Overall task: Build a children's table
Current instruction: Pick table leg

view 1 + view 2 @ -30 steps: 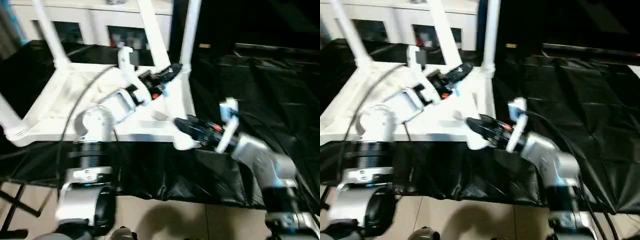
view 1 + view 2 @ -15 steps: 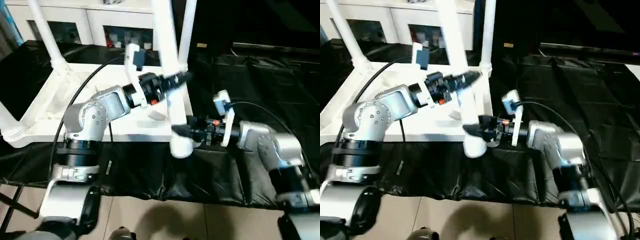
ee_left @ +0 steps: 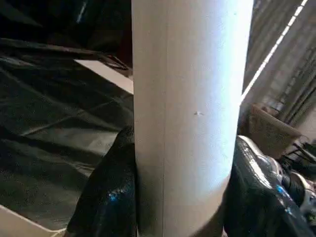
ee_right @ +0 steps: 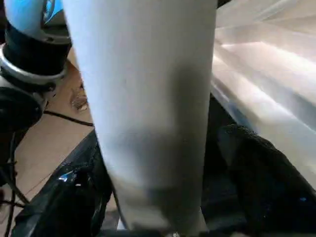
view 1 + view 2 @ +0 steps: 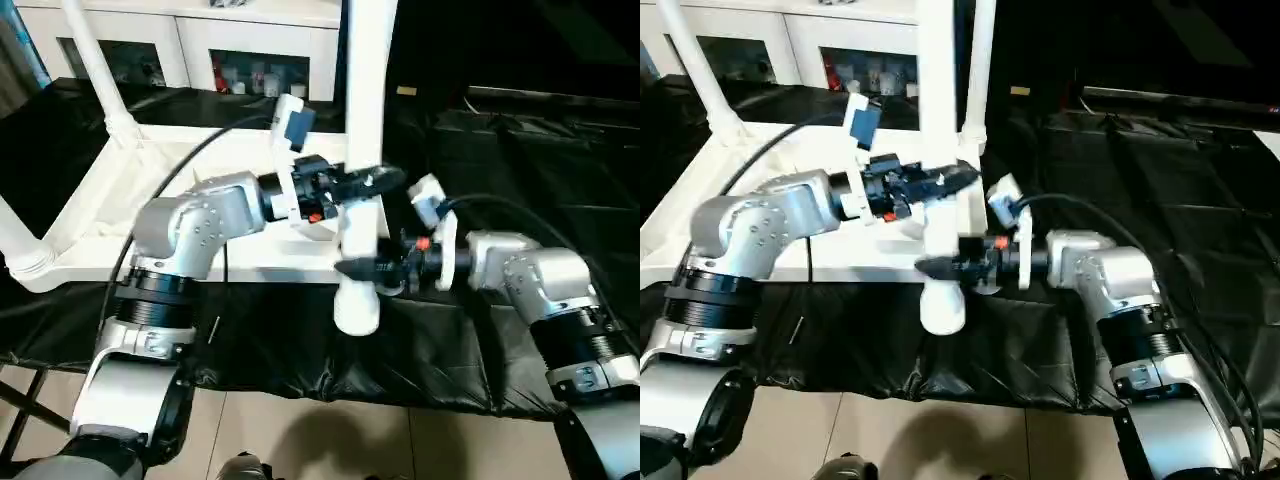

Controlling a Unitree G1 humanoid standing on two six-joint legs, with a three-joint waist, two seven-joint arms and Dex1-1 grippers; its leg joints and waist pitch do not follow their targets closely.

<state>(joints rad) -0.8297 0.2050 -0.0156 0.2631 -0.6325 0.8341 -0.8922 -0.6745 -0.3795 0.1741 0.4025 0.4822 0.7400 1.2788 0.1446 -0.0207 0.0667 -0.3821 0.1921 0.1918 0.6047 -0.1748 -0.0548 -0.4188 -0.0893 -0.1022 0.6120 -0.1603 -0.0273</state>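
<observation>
Black sheet point(image 5: 520, 170) covers work surface; upturned white tabletop point(image 5: 120, 215) rests on it.

Smooth white plastic on the long tapered tube leg point(image 5: 361, 150), faintly satin, with a fine seam line down its length. Same smooth white plastic on the upturned rectangular tabletop point(image 5: 95, 215). Glossy black rubbery pads on the left gripper point(image 3: 182, 197) fingers point(image 3: 106, 197), catching bluish highlights. Duller black on the right gripper point(image 4: 158, 197) fingers point(image 4: 269, 187). Brushed silver metal on both forearm shells point(image 5: 195, 225). Creased, slightly shiny black sheeting point(image 5: 520, 150) underneath. Glass-fronted white cabinet point(image 5: 250, 50), painted smooth.
</observation>
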